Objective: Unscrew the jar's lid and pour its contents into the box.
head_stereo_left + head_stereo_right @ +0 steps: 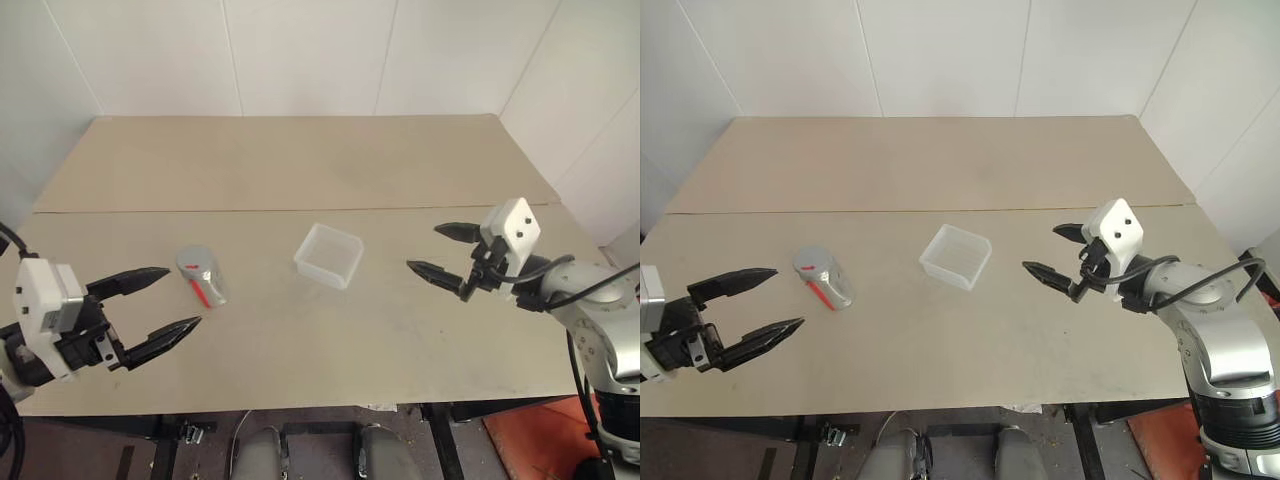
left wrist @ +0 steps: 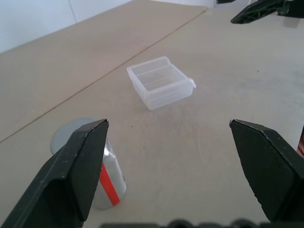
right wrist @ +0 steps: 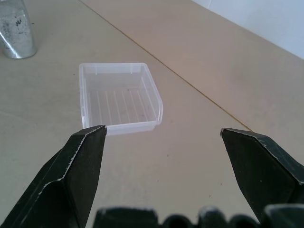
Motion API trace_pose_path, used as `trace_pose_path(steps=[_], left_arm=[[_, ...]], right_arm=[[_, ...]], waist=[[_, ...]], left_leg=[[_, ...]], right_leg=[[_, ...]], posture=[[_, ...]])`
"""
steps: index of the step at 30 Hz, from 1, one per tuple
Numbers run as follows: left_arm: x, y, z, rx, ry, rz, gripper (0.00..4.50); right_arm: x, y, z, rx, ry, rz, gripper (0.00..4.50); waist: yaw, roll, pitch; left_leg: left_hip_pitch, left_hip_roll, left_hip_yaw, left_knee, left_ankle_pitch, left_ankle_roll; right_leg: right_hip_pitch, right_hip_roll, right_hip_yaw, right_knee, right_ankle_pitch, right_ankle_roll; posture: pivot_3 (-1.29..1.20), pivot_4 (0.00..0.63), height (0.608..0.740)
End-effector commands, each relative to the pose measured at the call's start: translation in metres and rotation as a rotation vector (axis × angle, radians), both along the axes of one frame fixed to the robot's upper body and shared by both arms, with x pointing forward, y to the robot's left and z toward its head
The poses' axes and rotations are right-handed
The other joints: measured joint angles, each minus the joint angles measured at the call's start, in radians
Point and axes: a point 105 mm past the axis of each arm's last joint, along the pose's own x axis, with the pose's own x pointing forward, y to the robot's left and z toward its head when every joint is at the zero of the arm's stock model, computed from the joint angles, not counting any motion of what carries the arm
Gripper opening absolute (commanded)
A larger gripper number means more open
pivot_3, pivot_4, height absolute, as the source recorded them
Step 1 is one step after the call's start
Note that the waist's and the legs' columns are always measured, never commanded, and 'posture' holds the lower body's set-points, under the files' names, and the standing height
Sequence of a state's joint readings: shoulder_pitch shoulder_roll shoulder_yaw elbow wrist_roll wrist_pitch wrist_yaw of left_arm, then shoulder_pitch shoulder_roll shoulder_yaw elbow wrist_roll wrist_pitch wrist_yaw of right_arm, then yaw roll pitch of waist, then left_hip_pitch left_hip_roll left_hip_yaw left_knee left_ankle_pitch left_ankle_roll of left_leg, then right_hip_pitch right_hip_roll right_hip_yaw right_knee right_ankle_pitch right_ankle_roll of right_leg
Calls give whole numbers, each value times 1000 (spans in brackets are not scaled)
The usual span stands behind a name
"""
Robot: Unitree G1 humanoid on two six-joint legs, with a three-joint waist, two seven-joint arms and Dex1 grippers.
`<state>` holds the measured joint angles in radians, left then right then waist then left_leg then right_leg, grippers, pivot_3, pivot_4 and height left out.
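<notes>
On the table [image 1: 300,170] stand one jar [image 1: 202,277] and one box [image 1: 329,255].

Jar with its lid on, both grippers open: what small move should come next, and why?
Probably bring the left gripper forward around the jar. It is open, empty and nearest; the lid is still on, so the box must wait.

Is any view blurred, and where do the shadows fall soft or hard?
Left eye view: even light, only a faint shadow under the box. Left wrist view: the near fingers look soft, the jar clearer. Right wrist view: box ribs sharp.
</notes>
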<state>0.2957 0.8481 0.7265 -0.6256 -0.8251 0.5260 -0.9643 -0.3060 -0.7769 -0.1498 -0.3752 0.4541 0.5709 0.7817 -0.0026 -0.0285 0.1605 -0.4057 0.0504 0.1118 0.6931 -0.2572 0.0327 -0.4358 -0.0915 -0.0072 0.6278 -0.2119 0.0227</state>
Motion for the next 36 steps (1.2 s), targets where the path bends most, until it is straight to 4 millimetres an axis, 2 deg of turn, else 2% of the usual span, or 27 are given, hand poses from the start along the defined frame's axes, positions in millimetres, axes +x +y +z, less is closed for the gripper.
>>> trace_pose_path(steps=[1,4,8,14,17,20,24,27,31,36], left_arm=[[5,1,6,-6,-54,-3,4432],[9,3,4,-20,-67,8,4432],[9,6,1,-24,-116,83,4432],[-4,13,-14,-10,-116,223,4432],[-5,8,-25,-96,-95,340,4432],[-4,3,-41,-119,-76,449,4432],[7,-1,-48,-158,-122,576,4432],[18,-3,-66,-88,-164,620,4432],[32,-10,-82,-136,-175,649,4432],[52,-10,-82,-202,-235,712,4432]], right_arm=[[-3,-2,18,-3,-80,-30,4500],[-5,-3,14,-23,-73,-37,4500],[-2,-2,26,-1,-85,4,4500],[-13,25,25,-34,-50,248,4500],[-19,38,26,-68,-42,360,4500],[-14,48,31,-86,-60,420,4500],[-9,57,36,-110,-89,469,4500],[-6,63,41,-106,-120,489,4500],[-2,69,47,-100,-159,486,4500],[-3,70,53,-91,-176,495,4500]], waist=[[0,0,0],[2,0,0],[-3,0,0],[-12,0,0],[-11,0,0],[-10,0,0],[-2,0,0],[0,0,0],[-1,0,0],[3,0,0]], left_leg=[[0,0,0,0,0,0],[0,0,0,0,0,0],[0,0,0,0,0,0],[0,0,-1,0,0,0],[0,0,-2,0,-1,1],[1,0,-4,1,-1,1],[5,0,-3,1,-1,1],[7,0,-3,1,-1,1],[7,0,-3,1,-1,2],[6,0,-3,1,-1,2]], right_leg=[[0,0,0,0,0,0],[0,0,0,0,0,0],[0,0,0,-1,0,0],[0,0,0,0,0,0],[1,0,1,-1,0,0],[2,0,1,-1,1,1],[7,0,0,-2,1,1],[10,0,-1,-3,1,1],[9,-1,-1,-3,1,1],[9,-1,-2,-3,1,1]], posture=[[0,150,740],[0,150,740],[0,150,740],[0,150,740],[0,150,740],[0,150,740],[0,150,740],[0,150,740],[0,150,740],[0,150,740]])
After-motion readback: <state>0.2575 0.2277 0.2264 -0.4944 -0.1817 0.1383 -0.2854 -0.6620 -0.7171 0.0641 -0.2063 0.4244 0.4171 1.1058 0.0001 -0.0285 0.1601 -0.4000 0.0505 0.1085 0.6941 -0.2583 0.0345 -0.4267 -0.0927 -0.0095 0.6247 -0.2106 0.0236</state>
